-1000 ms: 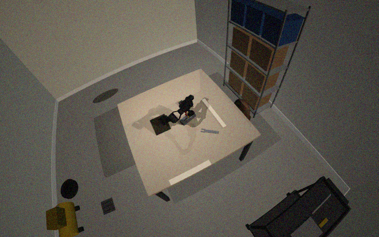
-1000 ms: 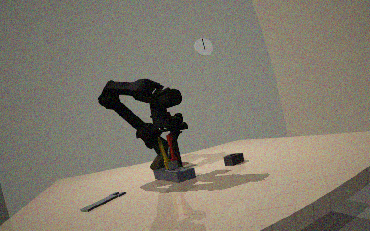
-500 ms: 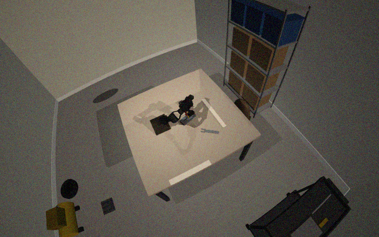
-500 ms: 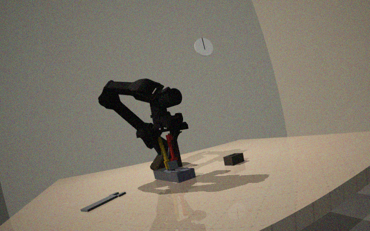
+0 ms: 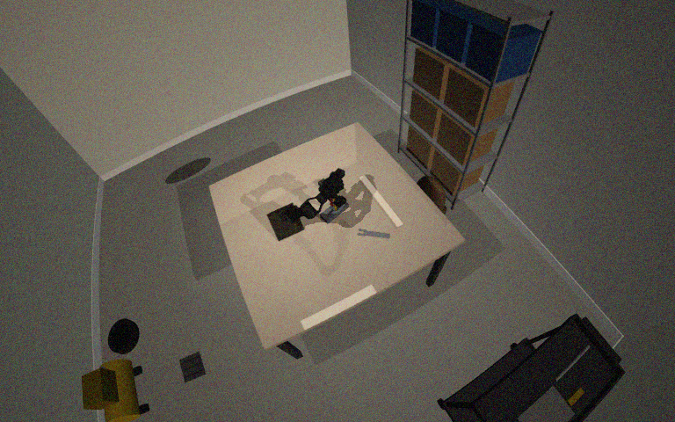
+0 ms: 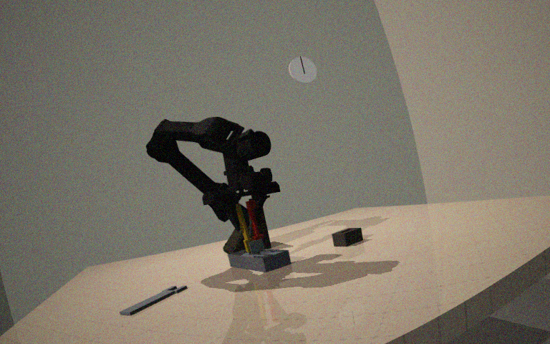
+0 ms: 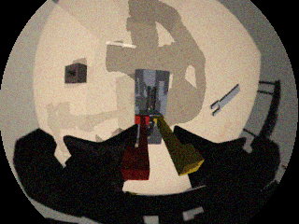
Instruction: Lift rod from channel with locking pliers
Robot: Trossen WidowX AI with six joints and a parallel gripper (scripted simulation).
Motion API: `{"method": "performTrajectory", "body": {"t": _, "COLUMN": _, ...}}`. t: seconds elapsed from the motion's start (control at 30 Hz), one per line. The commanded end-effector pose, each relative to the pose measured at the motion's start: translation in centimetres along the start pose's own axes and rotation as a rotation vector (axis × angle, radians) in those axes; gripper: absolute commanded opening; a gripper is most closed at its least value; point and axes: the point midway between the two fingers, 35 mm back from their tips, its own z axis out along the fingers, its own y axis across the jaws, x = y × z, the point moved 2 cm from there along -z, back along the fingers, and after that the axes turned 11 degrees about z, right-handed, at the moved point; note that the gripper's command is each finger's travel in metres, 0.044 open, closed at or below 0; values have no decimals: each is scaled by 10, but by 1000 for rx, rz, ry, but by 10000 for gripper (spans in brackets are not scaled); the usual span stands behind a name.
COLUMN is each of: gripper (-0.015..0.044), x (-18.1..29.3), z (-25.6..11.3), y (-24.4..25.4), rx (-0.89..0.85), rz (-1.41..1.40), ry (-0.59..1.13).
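My gripper (image 6: 252, 204) (image 7: 156, 127) is shut on the locking pliers, with its dark fingers on either side of the spread red handle (image 6: 253, 218) (image 7: 135, 163) and yellow handle (image 6: 242, 223) (image 7: 184, 156). The pliers point down. Their grey-blue head (image 6: 256, 246) is right at the top of the grey channel block (image 5: 329, 215) (image 6: 246, 261) (image 7: 161, 80), and the jaws below it are hidden. The rod cannot be made out. The dark holster (image 6: 341, 238) (image 7: 76, 73) stands apart from the block, without the pliers.
A grey wrench-like tool (image 5: 375, 234) (image 6: 147, 302) (image 7: 228, 98) lies flat on the table (image 5: 279, 283) (image 6: 466, 226), on the other side of the block from the holster. A shelf (image 5: 447, 109) stands on the floor beyond the table.
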Motion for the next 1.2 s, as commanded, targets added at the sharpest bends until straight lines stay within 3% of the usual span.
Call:
{"method": "performTrajectory", "body": {"t": 0.0, "gripper": 244, "x": 0, "z": 1, "y": 3, "rx": -7, "rz": 5, "ry": 3}}
{"method": "performTrajectory", "body": {"t": 1.17, "gripper": 214, "x": 1, "z": 1, "y": 5, "rx": -7, "rz": 5, "ry": 3}}
